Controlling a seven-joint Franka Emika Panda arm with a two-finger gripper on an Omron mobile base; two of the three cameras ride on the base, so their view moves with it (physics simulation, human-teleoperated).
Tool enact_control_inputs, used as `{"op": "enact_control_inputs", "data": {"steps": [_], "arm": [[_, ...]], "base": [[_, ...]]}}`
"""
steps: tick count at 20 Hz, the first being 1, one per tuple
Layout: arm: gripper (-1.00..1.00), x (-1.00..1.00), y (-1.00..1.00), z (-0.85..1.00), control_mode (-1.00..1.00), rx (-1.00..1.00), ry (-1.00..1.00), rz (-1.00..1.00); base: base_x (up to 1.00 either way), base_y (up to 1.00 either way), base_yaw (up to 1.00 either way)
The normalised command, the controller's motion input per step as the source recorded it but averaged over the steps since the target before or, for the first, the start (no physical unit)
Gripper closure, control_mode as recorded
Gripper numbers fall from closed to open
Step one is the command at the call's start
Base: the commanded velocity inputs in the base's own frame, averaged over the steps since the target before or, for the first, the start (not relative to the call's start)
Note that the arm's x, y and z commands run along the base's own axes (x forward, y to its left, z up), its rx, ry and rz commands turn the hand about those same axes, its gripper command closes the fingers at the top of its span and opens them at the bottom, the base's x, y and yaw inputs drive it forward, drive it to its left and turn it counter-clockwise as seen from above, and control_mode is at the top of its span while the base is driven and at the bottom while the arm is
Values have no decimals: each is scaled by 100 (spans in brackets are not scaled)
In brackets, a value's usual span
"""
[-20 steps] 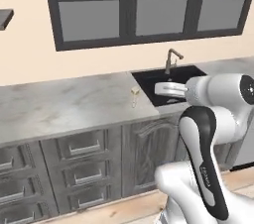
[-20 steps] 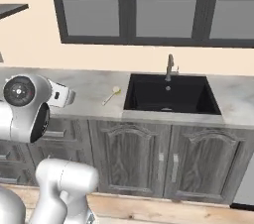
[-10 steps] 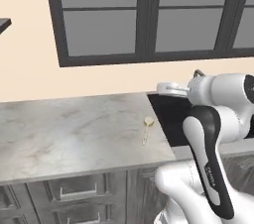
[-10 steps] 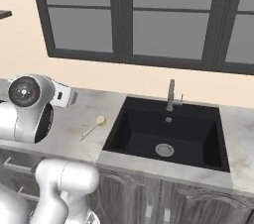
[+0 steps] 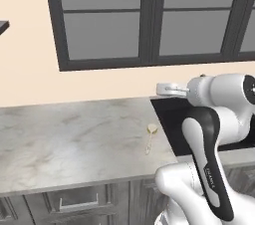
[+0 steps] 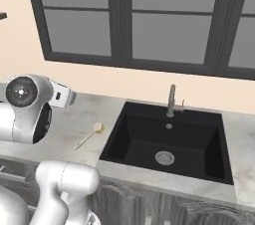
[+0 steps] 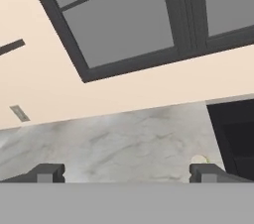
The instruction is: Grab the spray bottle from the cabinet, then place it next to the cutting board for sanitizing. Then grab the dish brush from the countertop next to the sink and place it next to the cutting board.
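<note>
Closer now: the base has driven up to the countertop (image 5: 74, 139). Gripper (image 7: 126, 172) spread wide, empty. Dish brush (image 5: 150, 137) lies ahead-right beside the sink (image 6: 169, 139), handle toward the front edge.

Dish brush (image 5: 150, 138) on countertop (image 5: 64, 139), left of sink (image 6: 169, 139)

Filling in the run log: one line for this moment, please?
phase: approaching dish brush | gripper: open, empty | brush: on countertop, left of sink

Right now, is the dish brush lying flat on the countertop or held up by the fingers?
Lying flat. The dish brush rests on the countertop left of the sink, untouched.
</note>
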Motion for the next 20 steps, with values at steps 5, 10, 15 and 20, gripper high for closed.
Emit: {"op": "enact_control_inputs", "data": {"steps": [5,10,15,20], "arm": [[-100,38,3,-12,-100,-1,3,-1],[-100,34,0,-39,-100,-3,9,-2],[-100,6,0,-52,-100,-10,27,-13],[-100,6,0,-78,-100,-14,51,-6]], "base": [[23,7,-1],[0,0,0],[0,0,0],[0,0,0]]}}
